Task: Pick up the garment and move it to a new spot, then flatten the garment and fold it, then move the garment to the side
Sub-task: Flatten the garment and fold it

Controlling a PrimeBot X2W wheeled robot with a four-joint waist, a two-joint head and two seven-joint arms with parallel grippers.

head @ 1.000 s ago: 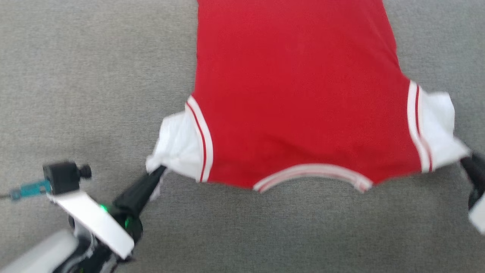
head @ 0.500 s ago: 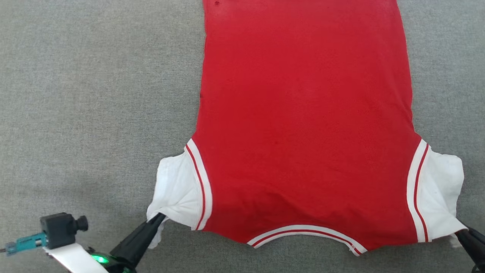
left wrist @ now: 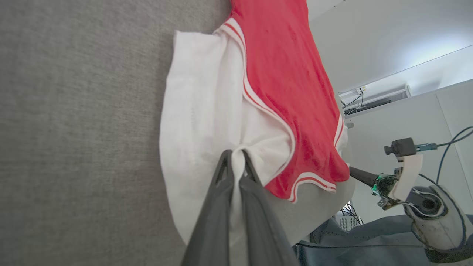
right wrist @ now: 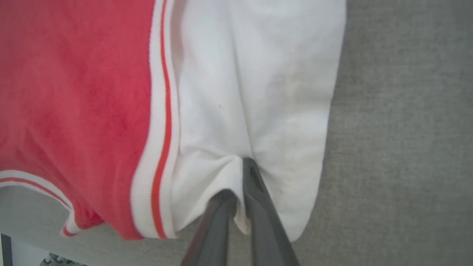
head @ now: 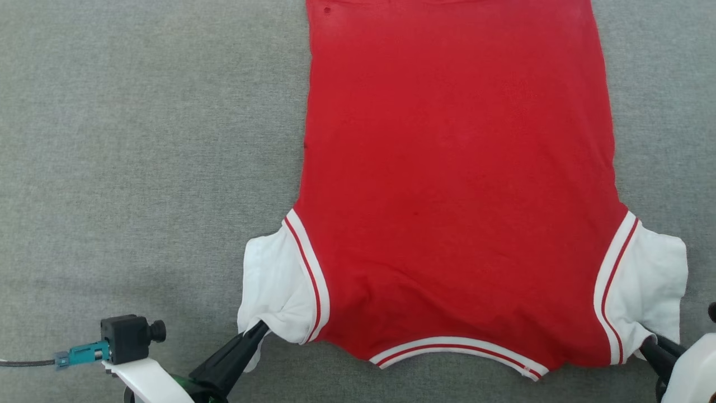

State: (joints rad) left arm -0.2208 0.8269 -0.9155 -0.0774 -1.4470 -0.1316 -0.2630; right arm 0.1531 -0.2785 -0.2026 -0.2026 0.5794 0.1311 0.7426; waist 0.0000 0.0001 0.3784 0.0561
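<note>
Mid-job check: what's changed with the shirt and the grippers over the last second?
The head view itself shifted, so most of the apparent slide of the garment is camera motion. Relative to the cloth, the left gripper and right gripper have each come slightly inward, slackening the white sleeve ends. Nothing taken or let go. Unchanged: both stay shut on the sleeves; the garment lies spread flat on the grey surface.

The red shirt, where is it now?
In the head view the red shirt lies on the grey surface, right of centre, collar nearest the robot, its white sleeves pinched by the left pincer and right pincer.
</note>
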